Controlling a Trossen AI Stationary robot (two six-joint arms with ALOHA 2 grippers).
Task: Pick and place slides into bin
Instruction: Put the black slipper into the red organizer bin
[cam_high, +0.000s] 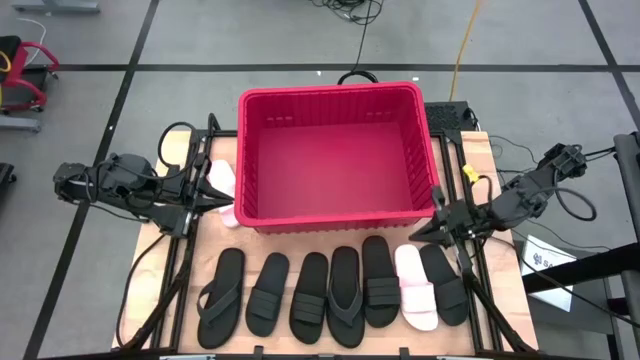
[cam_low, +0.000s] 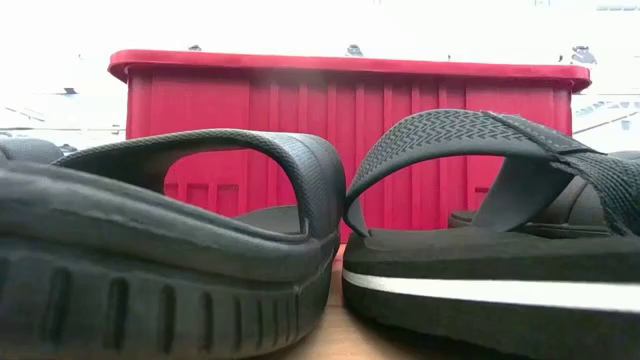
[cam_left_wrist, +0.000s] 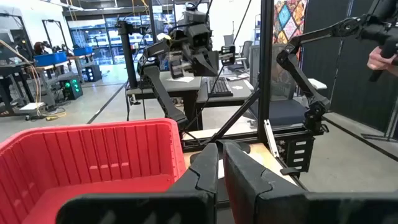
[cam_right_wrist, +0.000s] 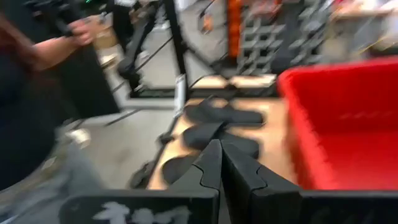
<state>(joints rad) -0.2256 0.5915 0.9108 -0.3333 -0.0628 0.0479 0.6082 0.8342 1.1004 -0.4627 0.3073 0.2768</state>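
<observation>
While seven slides (cam_high: 330, 290) lie in a row along the table's near edge (six black, one pale pink-white (cam_high: 414, 287)), an eighth pale slide (cam_high: 222, 182) sits beside the left wall of the bin (cam_high: 250, 150). Flanking the bin's near corners, the left gripper (cam_high: 222, 201) and right gripper (cam_high: 418, 232) hover with fingers closed together, gripping nothing. Farther back, the red bin looks empty; judged: nothing placed, all eight left.

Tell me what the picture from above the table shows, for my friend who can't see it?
A big red bin sits empty at the back of a wooden table, with six black slides and one pale pink slide in a row in front. Another pink slide lies beside the bin's left wall, by the left gripper; the right gripper is opposite.
</observation>
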